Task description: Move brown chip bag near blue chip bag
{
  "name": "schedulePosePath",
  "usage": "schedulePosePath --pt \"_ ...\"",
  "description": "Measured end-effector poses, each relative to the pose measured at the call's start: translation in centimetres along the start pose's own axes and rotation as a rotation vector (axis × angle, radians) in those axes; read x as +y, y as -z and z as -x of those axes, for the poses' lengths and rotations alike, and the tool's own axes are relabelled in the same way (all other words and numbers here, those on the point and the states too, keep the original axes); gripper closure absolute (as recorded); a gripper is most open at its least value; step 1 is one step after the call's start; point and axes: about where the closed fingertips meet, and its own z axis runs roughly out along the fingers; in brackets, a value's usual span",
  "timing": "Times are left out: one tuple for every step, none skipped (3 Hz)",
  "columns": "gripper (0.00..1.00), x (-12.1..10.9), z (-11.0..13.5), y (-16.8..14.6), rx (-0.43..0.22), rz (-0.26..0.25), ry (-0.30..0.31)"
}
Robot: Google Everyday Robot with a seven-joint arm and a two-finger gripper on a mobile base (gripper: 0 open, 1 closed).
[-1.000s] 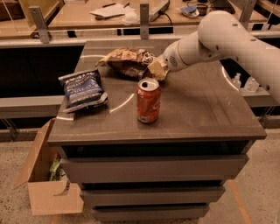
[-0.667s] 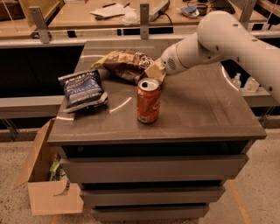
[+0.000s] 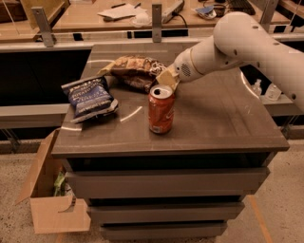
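Observation:
The brown chip bag (image 3: pixel 134 70) is crumpled and lies at the back middle of the grey cabinet top (image 3: pixel 218 118). My gripper (image 3: pixel 166 79) is at the bag's right end and is opening, just behind the top of the red-orange soda can (image 3: pixel 161 109). The blue chip bag (image 3: pixel 89 97) lies flat at the left of the top, a short gap away from the brown bag's left tip. The white arm reaches in from the upper right.
The soda can stands upright near the front middle, right below my gripper. An open cardboard box (image 3: pixel 52 199) sits on the floor at the left of the cabinet. A railing and a desk with papers (image 3: pixel 118 12) lie behind.
My gripper has moved a little to the left and toward the can, and the brown chip bag has shifted left with it, closer to the blue bag.

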Motion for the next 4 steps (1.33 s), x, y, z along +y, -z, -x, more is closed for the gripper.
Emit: schedulePosePath --pt "0.30 0.0 0.0 0.0 0.000 0.000 0.000" --pt "0.01 1.8 0.6 1.3 -0.002 0.028 -0.028" --pt "0.00 2.1 1.6 2.2 -0.020 0.019 -0.008" --pt "0.00 0.8 2.6 3.2 -0.070 -0.046 0.036"
